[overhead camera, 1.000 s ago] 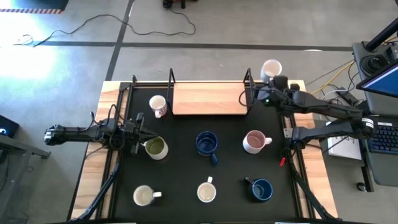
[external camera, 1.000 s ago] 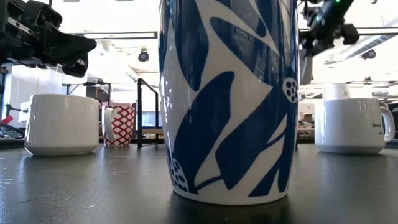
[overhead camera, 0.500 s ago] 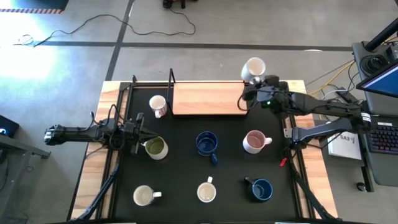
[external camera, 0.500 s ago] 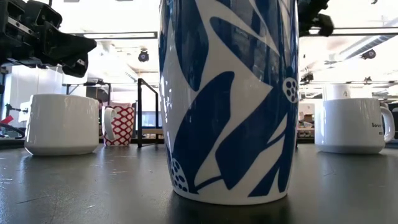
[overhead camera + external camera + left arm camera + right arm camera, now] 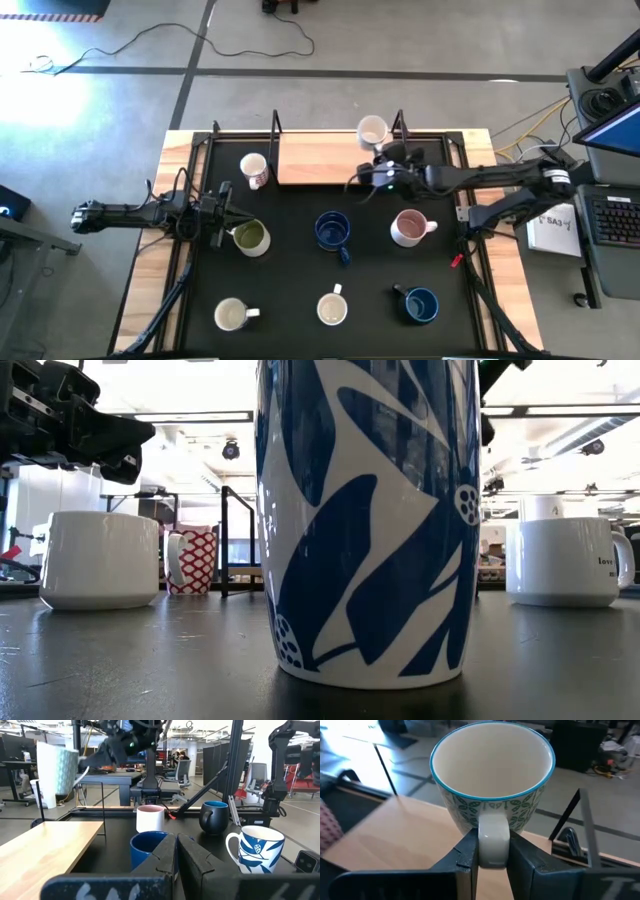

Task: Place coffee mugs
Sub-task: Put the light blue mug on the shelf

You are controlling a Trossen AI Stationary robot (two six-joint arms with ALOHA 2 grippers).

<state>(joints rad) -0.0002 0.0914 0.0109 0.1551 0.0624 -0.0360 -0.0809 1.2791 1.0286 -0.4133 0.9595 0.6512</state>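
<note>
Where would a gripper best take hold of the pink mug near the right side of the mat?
Grip the pink mug by its handle, coming from the table's right side. It stands upright with the handle pointing right toward the mat edge, away from the blue mug. The right gripper holds the white patterned mug by its handle too.
</note>
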